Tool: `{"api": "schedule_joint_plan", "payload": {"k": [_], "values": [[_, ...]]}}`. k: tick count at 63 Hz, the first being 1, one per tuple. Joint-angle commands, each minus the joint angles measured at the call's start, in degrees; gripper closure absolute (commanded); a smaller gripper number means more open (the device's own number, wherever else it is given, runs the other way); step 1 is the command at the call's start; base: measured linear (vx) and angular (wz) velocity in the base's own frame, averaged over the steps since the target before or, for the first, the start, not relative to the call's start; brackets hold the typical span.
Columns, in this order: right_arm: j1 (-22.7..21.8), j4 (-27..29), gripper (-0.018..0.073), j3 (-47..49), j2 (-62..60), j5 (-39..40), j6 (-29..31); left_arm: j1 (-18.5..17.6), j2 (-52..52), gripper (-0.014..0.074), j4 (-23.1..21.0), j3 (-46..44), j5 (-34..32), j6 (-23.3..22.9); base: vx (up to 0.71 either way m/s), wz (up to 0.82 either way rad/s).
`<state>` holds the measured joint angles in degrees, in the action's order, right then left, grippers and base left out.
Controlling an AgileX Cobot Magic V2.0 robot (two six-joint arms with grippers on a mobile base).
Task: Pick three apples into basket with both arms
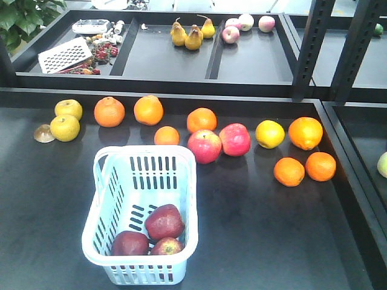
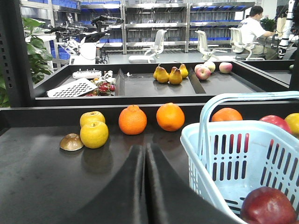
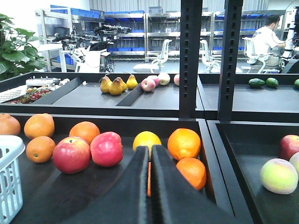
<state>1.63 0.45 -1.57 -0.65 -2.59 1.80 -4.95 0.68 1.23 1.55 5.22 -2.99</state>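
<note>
Black fingers of the left gripper [image 2: 145, 186] are pressing together with no gap and nothing between them, and they are pointing level over the dark table [image 1: 272, 229] toward the row of fruit. Just to the right of this gripper, the pale blue basket [image 2: 219, 140] is standing upright on the table, with its loop handle [image 2: 243, 99] rising above the rim.

The right gripper [image 3: 150, 186] is also closing fully, its two fingers are meeting along a thin line and holding nothing. It is aiming forward and low, at a yellow fruit [image 3: 146, 140] and the oranges [image 3: 184, 143] near the table's right edge. Two pink-red apples [image 3: 88, 151] are lying to its left, touching each other.

In the front-facing view, neither arm is showing. The three dark maroon apples [image 1: 150, 234] are lying inside the basket, at its near end, close together; the smaller one with a yellowish blush [image 1: 167, 246] is sitting nearest to the front wall. Behind the basket, oranges and yellow fruits are lying in a loose row across the table.
</note>
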Motion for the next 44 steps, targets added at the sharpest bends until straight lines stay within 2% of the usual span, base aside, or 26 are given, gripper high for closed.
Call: {"api": "schedule_joint_plan", "payload": {"k": [1,44], "values": [[-0.5,-0.4,0.0568,-0.8,-0.7,4.8,-0.1,0.0,0.9,0.0603,-0.5,0.2,-4.4,-0.5,0.0,0.0],[-0.5,-0.4,0.0568,-0.8,-0.7,4.8,-0.1,0.0,0.9,0.0603,-0.5,0.2,-4.4,-0.4,0.0,0.0]]}}
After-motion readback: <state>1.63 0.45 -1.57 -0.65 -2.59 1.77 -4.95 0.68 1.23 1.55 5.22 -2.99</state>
